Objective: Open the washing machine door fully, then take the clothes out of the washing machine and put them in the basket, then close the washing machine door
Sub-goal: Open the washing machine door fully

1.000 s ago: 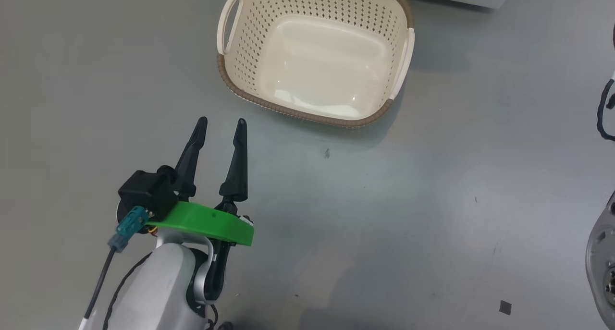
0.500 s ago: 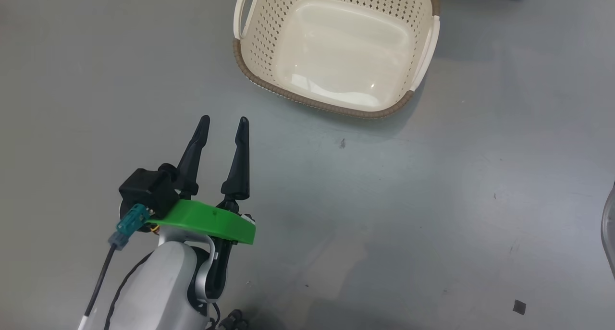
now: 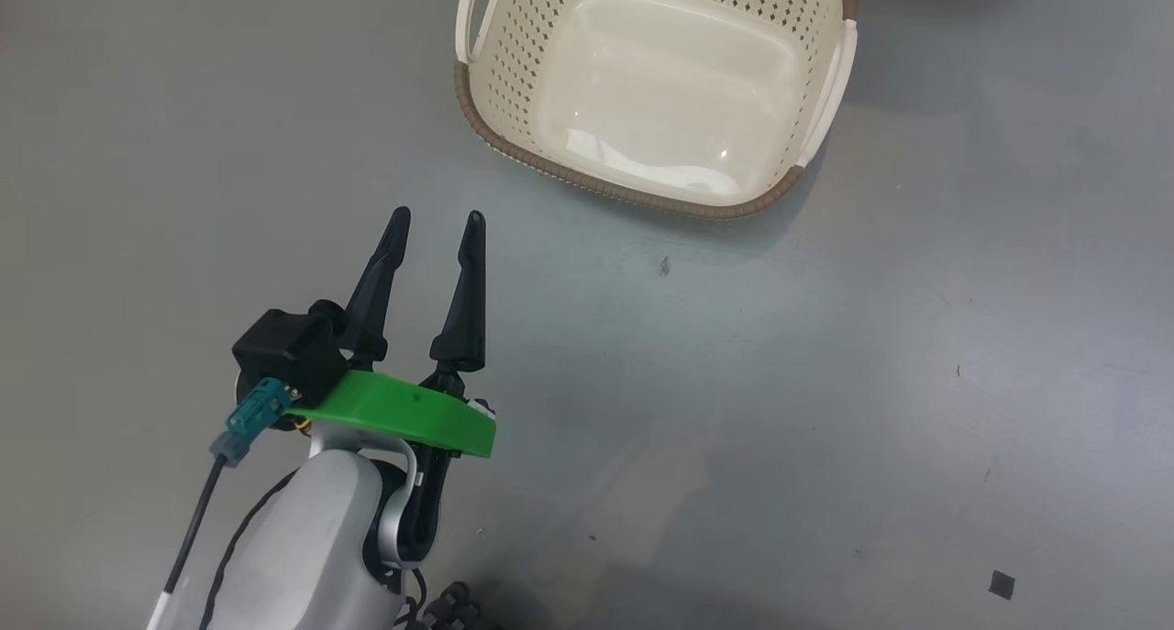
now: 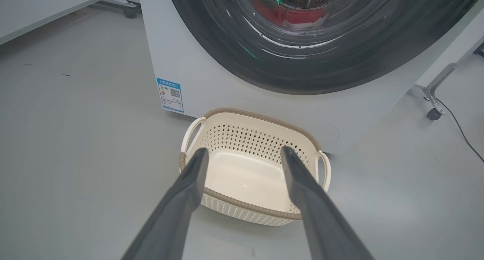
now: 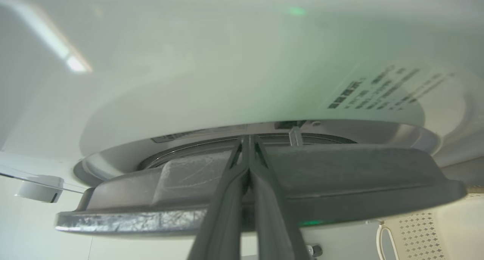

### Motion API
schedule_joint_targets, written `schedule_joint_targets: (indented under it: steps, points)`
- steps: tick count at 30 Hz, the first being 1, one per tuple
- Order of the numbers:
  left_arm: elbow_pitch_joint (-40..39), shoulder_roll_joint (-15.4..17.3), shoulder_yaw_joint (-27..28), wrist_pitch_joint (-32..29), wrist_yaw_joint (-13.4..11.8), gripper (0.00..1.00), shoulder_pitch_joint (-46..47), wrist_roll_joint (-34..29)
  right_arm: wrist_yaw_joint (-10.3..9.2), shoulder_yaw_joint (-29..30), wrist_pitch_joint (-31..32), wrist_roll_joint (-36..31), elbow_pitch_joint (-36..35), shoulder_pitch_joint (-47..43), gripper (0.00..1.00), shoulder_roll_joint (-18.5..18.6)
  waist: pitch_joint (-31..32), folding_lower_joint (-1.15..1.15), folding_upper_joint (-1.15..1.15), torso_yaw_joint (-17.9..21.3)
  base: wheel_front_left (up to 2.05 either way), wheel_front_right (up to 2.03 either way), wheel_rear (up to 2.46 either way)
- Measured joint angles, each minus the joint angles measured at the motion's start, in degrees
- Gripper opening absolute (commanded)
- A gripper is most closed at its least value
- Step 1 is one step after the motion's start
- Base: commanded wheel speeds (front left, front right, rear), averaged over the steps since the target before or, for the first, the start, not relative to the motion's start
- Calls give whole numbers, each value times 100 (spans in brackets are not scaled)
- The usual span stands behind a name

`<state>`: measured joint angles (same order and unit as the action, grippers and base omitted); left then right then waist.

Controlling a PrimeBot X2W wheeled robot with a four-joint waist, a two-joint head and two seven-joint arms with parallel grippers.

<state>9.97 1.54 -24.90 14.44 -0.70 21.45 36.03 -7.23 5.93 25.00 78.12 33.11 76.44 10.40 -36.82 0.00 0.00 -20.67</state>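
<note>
Right gripper (image 5: 248,139): 2 fingers pressed flat together with nothing between them. The tips sit at the gap between the washing machine door (image 5: 340,169) and the white front. The door stands partly open; how far, cannot tell.

Left gripper (image 3: 437,215): fingers spread wide and empty, hanging over bare floor (image 3: 825,382), near and left of the basket (image 3: 523,71).

Basket: empty, on the floor just in front of the washing machine (image 4: 211,82), below the door.

Clothes (image 4: 287,16): red heap seen through the door, inside the machine.

Handling, my read:
- Door: rigid, hinged and glossy, likely slick. Hook behind the free rim edge and follow its arc; do not pinch the bulging centre.
- Clothes: soft, light and limp. Pinch a bunched fold, and expect trailing ends to drag.
- Basket: light, may slide if nudged.
</note>
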Motion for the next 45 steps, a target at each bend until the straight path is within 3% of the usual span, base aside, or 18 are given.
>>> schedule_joint_targets:
  steps: [27,45]
  points:
    - [19,-1,-133,0,-2,100,31,0,-1,-1,725,203,757,319,0,148,63,0,0,45,0,0,0]
    - [130,0,-101,0,-8,100,31,-93,8,-101,1076,297,1028,159,0,40,354,0,0,162,0,0,0]
